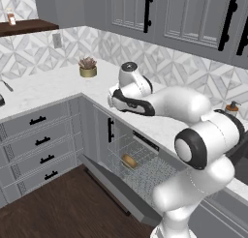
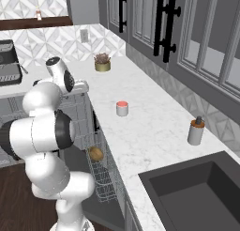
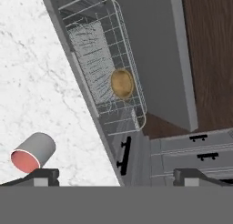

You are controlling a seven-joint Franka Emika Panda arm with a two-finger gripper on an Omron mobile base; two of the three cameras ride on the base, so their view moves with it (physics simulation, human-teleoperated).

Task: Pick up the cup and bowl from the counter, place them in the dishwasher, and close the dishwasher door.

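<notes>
The white cup (image 2: pixel 122 108) with its salmon-red inside stands upright on the marble counter (image 2: pixel 150 131), a little back from the front edge. In the hand view the cup (image 3: pixel 32 152) shows just above my left fingertip (image 3: pixel 43 175). My gripper (image 3: pixel 118 176) is open wide with nothing between its fingers, and hovers above the counter's edge. The golden-brown bowl (image 3: pixel 122 83) lies in the dishwasher's wire rack (image 1: pixel 145 152), pulled out below the counter; the right base view shows the bowl (image 2: pixel 96 153) there too. The dishwasher door (image 1: pixel 116 184) hangs folded down and open.
A gold pot with a plant (image 2: pixel 102 62) stands far back on the counter. A grey soap bottle (image 2: pixel 196 130) stands by the dark sink (image 2: pixel 197 188). Grey drawers with black handles (image 1: pixel 41 140) are left of the dishwasher, above a dark wood floor (image 1: pixel 53 208).
</notes>
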